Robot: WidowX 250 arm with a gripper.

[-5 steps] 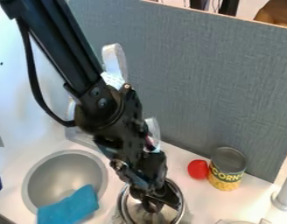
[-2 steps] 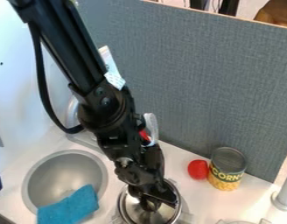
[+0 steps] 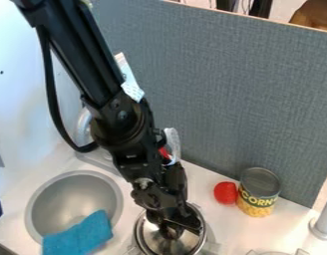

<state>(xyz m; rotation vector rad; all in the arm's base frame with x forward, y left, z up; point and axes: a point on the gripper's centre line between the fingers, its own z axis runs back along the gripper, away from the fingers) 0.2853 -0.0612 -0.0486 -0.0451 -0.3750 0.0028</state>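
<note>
The black gripper [image 3: 176, 230] hangs down over a round metal lid or pot [image 3: 194, 241] at the bottom centre of the camera view. Its tip is at the middle of the shiny top, where dark fingers overlap a dark spot that may be a knob. Whether they are closed on it cannot be made out. The gripper hides the back left part of the metal rim.
A grey sink bowl [image 3: 66, 199] with a blue cloth [image 3: 80, 236] over its front edge lies to the left. A red ball-like object [image 3: 225, 192] and a corn can [image 3: 258, 192] stand right, before the grey panel [image 3: 239, 99]. A metal post [image 3: 324, 219] rises far right.
Since the first frame, the upper arm has shifted right and the wrist has turned a little, while the gripper's tip has stayed over the metal top. Little differs from the second frame.
</note>
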